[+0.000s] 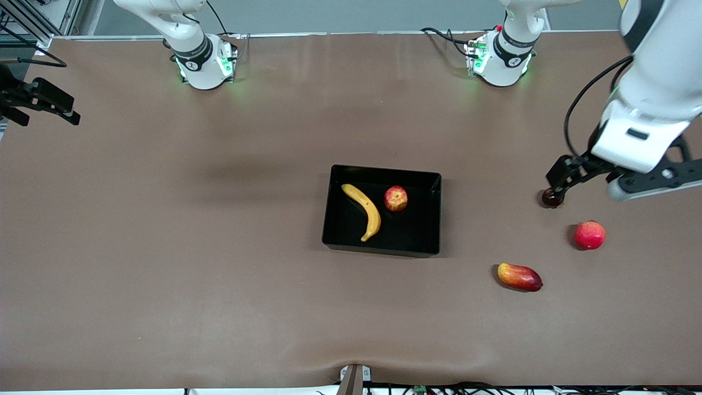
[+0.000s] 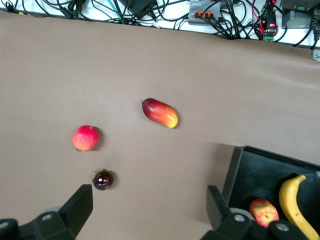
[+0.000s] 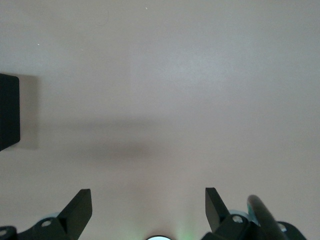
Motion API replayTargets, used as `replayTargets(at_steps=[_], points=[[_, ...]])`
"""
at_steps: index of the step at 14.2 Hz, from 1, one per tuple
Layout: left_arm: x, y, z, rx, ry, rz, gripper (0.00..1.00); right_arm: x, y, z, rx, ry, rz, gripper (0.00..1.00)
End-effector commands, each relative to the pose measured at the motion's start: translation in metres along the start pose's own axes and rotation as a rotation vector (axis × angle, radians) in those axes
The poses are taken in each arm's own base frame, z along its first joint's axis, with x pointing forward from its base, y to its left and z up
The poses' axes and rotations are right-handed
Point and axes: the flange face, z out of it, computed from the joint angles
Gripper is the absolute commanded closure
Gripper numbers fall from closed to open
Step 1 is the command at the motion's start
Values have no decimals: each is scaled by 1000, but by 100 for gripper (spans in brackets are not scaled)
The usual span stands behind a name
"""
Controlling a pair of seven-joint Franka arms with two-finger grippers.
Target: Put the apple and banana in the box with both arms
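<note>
The black box point(image 1: 435, 214) stands mid-table. The yellow banana point(image 1: 364, 211) and the red-yellow apple point(image 1: 396, 198) lie in it, side by side and apart. In the left wrist view the box point(image 2: 240, 175), the banana point(image 2: 295, 205) and the apple point(image 2: 263, 211) show at the edge. My left gripper point(image 1: 559, 181) point(image 2: 147, 205) is open and empty, over the bare table toward the left arm's end, high above a small dark red fruit point(image 1: 552, 197) point(image 2: 103, 179). My right gripper point(image 3: 147, 200) is open and empty, high over bare table near its own base.
A pinkish-red round fruit point(image 1: 590, 235) point(image 2: 86, 138) and an elongated red-yellow fruit point(image 1: 519, 276) point(image 2: 160, 113) lie on the table toward the left arm's end, nearer the front camera than the dark fruit. Cables run along the table's front edge point(image 2: 200, 15).
</note>
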Motion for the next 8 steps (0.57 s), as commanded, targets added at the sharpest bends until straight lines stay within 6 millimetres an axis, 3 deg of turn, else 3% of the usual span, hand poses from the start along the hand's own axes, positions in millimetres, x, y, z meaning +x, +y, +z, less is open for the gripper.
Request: replayTargets(at_steps=[1, 3, 6, 8], points=[[-11, -27, -11, -21, -53, 10, 0, -2, 1, -2, 13, 0, 12, 0], [-10, -45, -19, -35, -48, 36, 0, -2, 1, -2, 13, 0, 12, 0], [-3, -96, -16, -62, -62, 47, 0, -2, 1, -2, 13, 0, 12, 0], [-20, -120, -17, -95, -84, 61, 0, -1, 1, -2, 13, 1, 12, 0]])
